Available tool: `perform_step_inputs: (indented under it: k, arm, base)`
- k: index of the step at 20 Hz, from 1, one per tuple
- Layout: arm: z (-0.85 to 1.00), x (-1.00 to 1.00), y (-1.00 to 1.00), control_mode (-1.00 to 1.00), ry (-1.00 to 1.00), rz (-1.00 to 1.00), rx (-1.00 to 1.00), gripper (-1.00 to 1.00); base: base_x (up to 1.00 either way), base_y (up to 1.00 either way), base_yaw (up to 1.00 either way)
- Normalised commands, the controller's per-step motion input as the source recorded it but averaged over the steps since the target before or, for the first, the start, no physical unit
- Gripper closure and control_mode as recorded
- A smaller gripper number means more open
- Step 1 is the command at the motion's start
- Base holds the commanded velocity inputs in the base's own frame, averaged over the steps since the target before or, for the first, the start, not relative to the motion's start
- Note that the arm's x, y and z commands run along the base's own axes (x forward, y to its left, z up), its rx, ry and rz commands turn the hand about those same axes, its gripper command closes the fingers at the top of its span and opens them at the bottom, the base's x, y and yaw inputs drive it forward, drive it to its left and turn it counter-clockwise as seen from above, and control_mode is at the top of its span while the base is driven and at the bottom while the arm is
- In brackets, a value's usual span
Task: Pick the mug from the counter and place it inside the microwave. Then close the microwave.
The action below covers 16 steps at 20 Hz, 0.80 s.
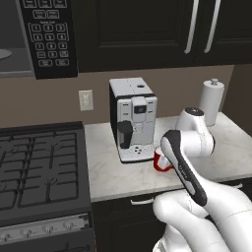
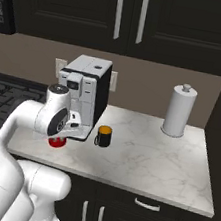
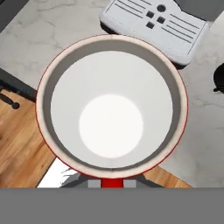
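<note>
Small glossy red mug (image 3: 111, 105) with white inside, seen from straight above in the hand view, mouth wide and empty. Probably light, rigid and slick-glazed, likely to chip if knocked against stone or the oven frame. Red handle stub at lower middle of the hand view, right where the fingers rise; looks pinched at the rim or handle there, though the exact contact is hidden. Claw (image 3: 113, 181) pressed nearly together, apparently clamped on that part of the mug. Best kept upright and moved slowly, since such a narrow pinch on a glossy wall could slip or swing.

In the left base view, mug (image 1: 159, 161) at centre right, low over or on the table (image 1: 123, 177), just beside the coffee machine (image 1: 133, 119), half hidden by the arm. In the right base view, mug (image 2: 57, 142) at centre left under the wrist, near the table's (image 2: 140, 160) front edge.

Tight on one side: coffee machine tray close by, so lifting straight up first seems wise. Small black cup (image 2: 103, 136) with its orange inside nearby at centre of the right base view, worth avoiding. Paper towel roll (image 2: 178, 110) well apart. Microwave (image 1: 37, 39) at upper left of the left base view, door open, above the stove (image 1: 42, 167); open air between, a high route leftward. Lower frame edge of the cavity the likely snag point.
</note>
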Motion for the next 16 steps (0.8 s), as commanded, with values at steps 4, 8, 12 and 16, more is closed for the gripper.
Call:
perform_step_inputs:
  k: [4, 8, 12, 16]
  arm:
    - [0.29, 0.00, -0.18, -1.00, 0.01, -0.40, 0.00, 1.00]
    - [0.33, 0.00, -0.10, -1.00, 0.01, -0.37, 0.02, 1.00]
    - [0.26, -0.33, 0.00, -1.00, -0.02, -0.14, 0.06, 1.00]
    - [0.33, -0.54, 0.00, -1.00, -0.16, -0.02, 0.06, 1.00]
  base:
    - [0.00, 0.00, 0.00]
    - [0.00, 0.00, 0.00]
    - [0.00, 0.00, 0.00]
    - [0.00, 0.00, 0.00]
